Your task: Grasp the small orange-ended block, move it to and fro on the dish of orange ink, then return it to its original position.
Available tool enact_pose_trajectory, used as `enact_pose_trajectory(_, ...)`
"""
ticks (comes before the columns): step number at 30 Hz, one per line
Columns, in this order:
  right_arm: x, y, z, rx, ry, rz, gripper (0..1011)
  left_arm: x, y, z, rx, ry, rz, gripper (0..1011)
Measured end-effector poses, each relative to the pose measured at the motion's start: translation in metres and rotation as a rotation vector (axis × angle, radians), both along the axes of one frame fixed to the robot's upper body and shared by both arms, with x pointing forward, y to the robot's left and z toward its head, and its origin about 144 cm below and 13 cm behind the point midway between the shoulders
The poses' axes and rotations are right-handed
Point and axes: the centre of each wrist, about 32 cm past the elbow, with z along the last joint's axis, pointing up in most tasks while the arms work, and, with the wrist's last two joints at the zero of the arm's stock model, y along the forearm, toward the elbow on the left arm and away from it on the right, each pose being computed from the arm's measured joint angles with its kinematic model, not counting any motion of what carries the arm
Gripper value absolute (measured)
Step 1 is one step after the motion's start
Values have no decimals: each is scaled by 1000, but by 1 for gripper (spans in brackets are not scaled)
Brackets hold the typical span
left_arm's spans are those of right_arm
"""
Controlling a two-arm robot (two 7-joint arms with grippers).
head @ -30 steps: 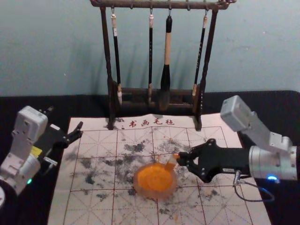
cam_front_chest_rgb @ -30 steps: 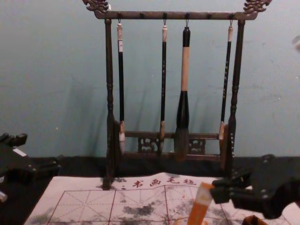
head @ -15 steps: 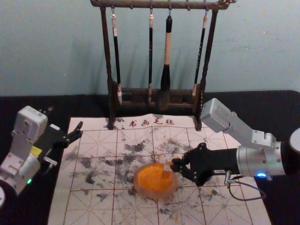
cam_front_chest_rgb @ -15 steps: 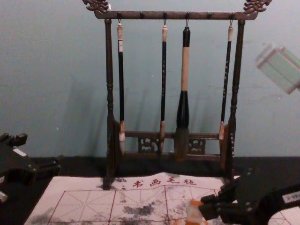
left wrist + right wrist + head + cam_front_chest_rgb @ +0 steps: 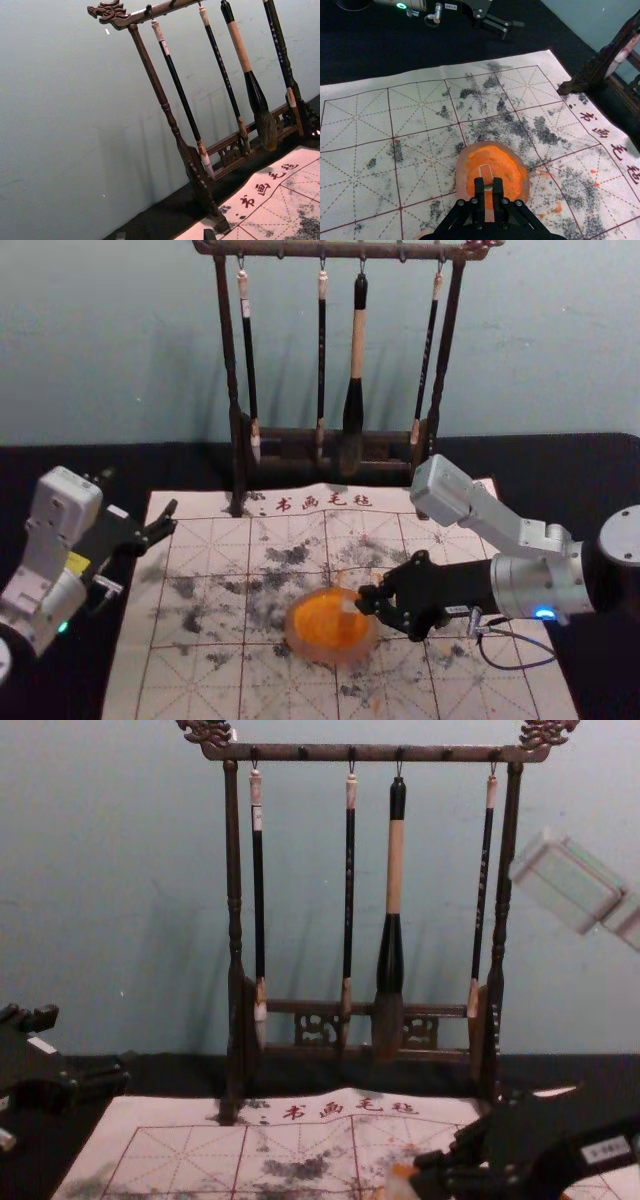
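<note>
Calligraphy mat [image 5: 200,690] on black tabletop [image 5: 150,462], wall [image 5: 130,340] behind. Right end effector [image 5: 367,601] narrow, pinching small block [image 5: 486,175] over orange ink dish [image 5: 325,653]. Left end effector [image 5: 140,495] idle near mat's left edge, spread wide.

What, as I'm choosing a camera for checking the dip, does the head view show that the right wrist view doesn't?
Head view adds: the brush rack's top bar and the thick brush hanging from it.
Right wrist view adds: the right gripper's two fingers seen separately, one each side of the block.
Both: block at the orange ink, dish, mat, idle left gripper at the robot's left.
</note>
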Motion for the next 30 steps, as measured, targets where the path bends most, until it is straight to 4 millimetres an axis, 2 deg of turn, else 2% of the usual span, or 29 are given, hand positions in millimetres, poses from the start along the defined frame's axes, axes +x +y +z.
enact_pose_trajectory(30, 11, 17, -4, -18, -1, 30, 65, 0, 0, 0, 0, 0, 0, 1001)
